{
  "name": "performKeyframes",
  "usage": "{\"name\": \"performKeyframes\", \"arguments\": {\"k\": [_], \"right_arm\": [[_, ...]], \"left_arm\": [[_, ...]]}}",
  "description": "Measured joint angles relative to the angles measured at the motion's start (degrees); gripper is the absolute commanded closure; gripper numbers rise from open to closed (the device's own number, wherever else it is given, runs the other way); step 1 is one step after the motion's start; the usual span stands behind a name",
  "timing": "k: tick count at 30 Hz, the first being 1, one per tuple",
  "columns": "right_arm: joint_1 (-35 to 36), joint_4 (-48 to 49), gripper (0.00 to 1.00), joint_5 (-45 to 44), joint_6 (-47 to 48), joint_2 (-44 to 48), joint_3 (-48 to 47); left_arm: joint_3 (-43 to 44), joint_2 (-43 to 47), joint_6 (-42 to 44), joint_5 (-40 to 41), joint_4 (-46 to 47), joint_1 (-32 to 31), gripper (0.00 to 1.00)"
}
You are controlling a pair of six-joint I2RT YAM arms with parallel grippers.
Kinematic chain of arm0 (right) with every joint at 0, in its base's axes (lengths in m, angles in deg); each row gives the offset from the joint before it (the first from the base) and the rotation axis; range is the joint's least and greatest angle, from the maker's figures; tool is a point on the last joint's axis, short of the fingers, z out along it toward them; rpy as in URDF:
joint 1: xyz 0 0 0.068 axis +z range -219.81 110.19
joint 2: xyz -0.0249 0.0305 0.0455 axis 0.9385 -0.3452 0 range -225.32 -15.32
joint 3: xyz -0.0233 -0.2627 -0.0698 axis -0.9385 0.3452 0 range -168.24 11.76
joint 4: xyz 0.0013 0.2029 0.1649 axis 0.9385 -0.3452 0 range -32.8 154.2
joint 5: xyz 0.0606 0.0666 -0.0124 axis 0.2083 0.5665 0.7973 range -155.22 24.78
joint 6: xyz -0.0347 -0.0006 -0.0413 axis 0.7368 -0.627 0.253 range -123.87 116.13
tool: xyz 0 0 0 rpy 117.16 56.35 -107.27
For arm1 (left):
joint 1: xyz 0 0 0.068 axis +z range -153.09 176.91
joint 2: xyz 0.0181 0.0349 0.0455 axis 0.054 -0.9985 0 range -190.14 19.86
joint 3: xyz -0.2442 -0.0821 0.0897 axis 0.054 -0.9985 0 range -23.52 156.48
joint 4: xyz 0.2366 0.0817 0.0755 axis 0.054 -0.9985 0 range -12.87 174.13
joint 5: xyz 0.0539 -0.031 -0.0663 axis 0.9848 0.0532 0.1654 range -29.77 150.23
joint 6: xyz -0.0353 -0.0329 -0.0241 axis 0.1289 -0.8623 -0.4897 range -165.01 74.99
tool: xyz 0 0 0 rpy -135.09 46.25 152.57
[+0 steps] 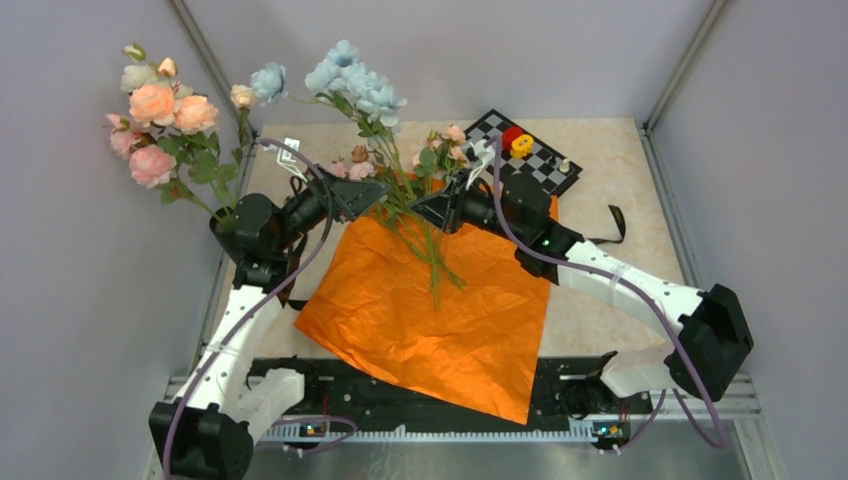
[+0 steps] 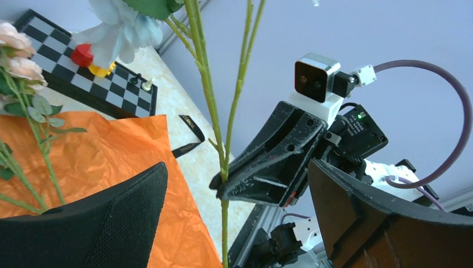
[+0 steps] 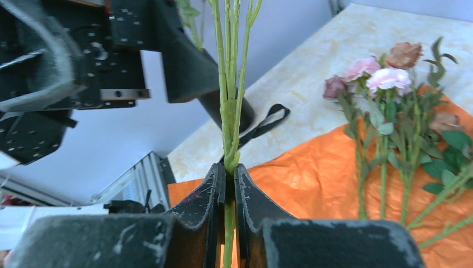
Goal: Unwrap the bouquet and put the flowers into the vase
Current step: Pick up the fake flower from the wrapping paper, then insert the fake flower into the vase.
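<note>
- The wrapping is off: the orange paper (image 1: 440, 320) lies spread flat across the middle of the table (image 1: 610, 300), and the black ribbon (image 1: 615, 225) sits loose just off the paper's right side.
- So this looks like the transfer step, going one sprig at a time.
- The right gripper (image 3: 228, 170) has its fingers pressed together on a thin green stem (image 3: 230, 84). It holds the stem upright in the air above the paper's far edge, with the pale-blue blooms (image 1: 355, 80) at the top.
- The left gripper (image 1: 358, 198) faces it from the left, fingers spread wide and holding nothing. In its wrist view the stem stands between them.
- The rest of the flowers (image 1: 440, 150) lie on the far part of the paper, heads toward the chessboard (image 1: 530, 150) in the far right corner.
- The vase (image 1: 240, 222) appears to be the dark cylinder at the table's left edge, under the big roses (image 1: 155, 110) and partly hidden by the left arm.
- My read is that a hand-over is coming. The left fingers need to close on the stem clear of the right's pinch before the right lets go.
- After that the sprig has to go to the left edge, cut end down, without snagging the roses.
</note>
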Motion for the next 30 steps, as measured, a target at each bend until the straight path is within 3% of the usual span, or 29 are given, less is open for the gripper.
{"name": "performKeyframes", "arguments": {"k": [6, 10, 16, 23, 30], "right_arm": [[2.1, 1.7, 1.00, 3.4, -0.5, 0.0, 0.0], [2.6, 2.4, 1.00, 4.8, -0.7, 0.0, 0.0], [3.0, 2.4, 1.00, 5.9, -1.0, -0.1, 0.0], [3.5, 2.0, 1.00, 6.7, -1.0, -0.7, 0.0], [3.5, 2.0, 1.00, 6.8, -1.0, -1.0, -0.1]], "left_arm": [[0.0, -2.1, -1.8, 0.8, 2.0, -3.3, 0.04], [0.0, -2.1, -2.4, 1.1, 2.9, -4.0, 0.20], [0.0, -2.2, -2.7, 1.8, 3.2, -4.0, 0.53], [0.0, -2.4, -3.2, 2.4, 3.3, -4.0, 0.80], [0.0, -2.7, -3.1, 2.8, 2.9, -4.0, 1.00]]}}
